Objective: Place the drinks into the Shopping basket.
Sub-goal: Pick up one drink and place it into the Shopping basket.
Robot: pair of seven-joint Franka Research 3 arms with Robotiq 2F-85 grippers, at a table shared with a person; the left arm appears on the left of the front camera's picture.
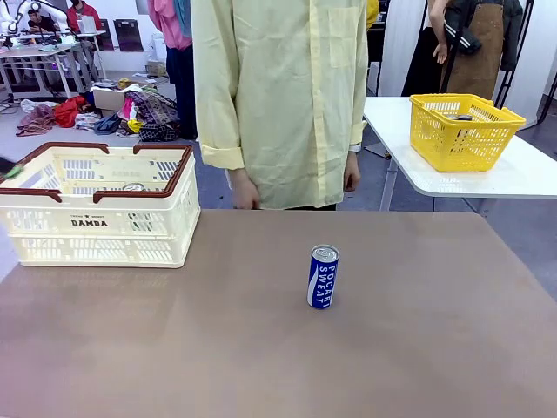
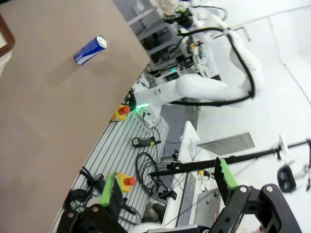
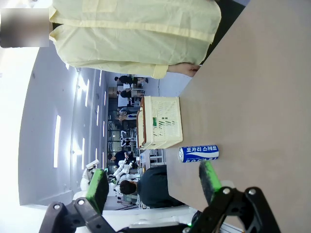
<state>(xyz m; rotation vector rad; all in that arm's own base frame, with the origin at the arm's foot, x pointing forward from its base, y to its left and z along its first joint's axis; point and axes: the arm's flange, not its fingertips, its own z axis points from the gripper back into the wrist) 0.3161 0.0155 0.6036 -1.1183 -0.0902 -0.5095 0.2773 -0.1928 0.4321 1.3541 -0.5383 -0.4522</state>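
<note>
A slim blue metal "Pocari Sweat" drink can (image 1: 323, 276) stands upright near the middle of my brown table (image 1: 218, 357), well apart from the cream slotted plastic shopping basket (image 1: 96, 235) at its far left corner. My left gripper (image 2: 167, 182) and right gripper (image 3: 154, 182) hang spread and empty. The can looks light, stiff and slippery, so I would pinch it mid-body.

Front view across table (image 1: 261, 357), rolled wrist views share can (image 2: 91, 50)

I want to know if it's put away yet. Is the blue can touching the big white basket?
Apart. The front view shows the blue can standing upright, with a strip of bare table between it and the basket.
</note>
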